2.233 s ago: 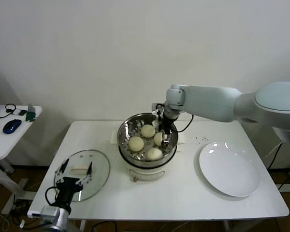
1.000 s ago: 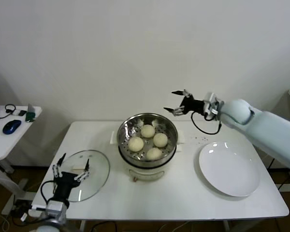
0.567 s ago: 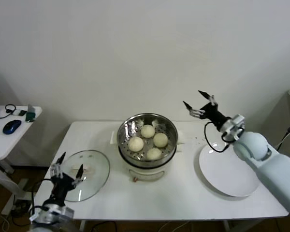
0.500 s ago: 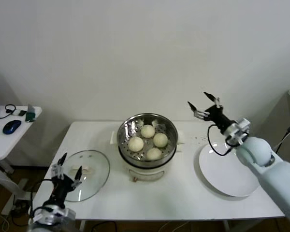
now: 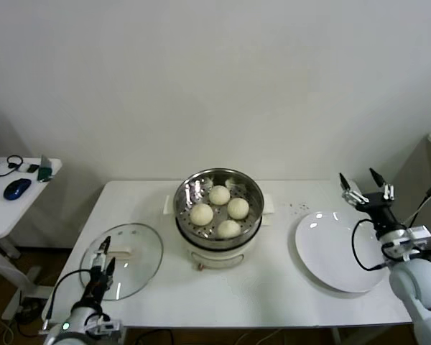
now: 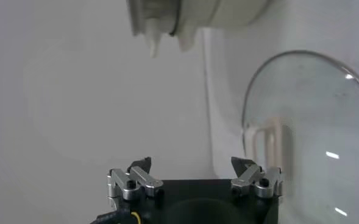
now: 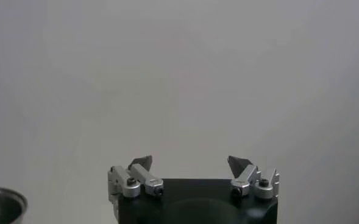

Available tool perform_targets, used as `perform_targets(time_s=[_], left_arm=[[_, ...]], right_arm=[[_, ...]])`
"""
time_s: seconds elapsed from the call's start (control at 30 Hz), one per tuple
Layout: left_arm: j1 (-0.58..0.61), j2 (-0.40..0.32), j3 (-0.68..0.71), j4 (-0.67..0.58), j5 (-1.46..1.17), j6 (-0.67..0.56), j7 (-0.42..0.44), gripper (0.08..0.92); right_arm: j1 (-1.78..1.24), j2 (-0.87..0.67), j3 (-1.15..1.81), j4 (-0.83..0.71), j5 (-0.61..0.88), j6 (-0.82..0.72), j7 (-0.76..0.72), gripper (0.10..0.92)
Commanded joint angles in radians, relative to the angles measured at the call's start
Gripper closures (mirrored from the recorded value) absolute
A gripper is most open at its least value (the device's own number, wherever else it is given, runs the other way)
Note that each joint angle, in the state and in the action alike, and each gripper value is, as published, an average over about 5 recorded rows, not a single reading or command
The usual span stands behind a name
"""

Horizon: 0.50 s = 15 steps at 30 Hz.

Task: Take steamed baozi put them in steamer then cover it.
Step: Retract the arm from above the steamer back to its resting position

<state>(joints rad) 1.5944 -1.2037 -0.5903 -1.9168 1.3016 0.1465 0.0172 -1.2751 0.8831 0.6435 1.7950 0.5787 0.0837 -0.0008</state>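
Baozi (image 5: 218, 195) in steamer (image 5: 190, 188), jaws wide, empty

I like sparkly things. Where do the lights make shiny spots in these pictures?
Head view: small bright glints on the white plate, and the steamer wall mirrors light. Left wrist view: white streaks of glare on the cover, beyond the open left claw.

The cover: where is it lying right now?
In the head view the cover lies flat on the table's left front part, left of the steamer, with the left gripper at its near edge.
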Motion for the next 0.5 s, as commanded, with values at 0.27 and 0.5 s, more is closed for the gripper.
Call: perform_targets(time_s=[0.27,0.5], left_arm=[[-0.169,-0.032,0.026,0.291,0.110,-0.059,-0.079,0.177],[-0.238,-0.031,0.032,0.348,0.090,-0.069,-0.108,0.177]], right_arm=[[-0.134,0.127,0.128,0.021,-0.069,-0.034,0.031,0.203],[-0.132,0.144,0.129,0.017,-0.090,-0.033,0.029,0.203]])
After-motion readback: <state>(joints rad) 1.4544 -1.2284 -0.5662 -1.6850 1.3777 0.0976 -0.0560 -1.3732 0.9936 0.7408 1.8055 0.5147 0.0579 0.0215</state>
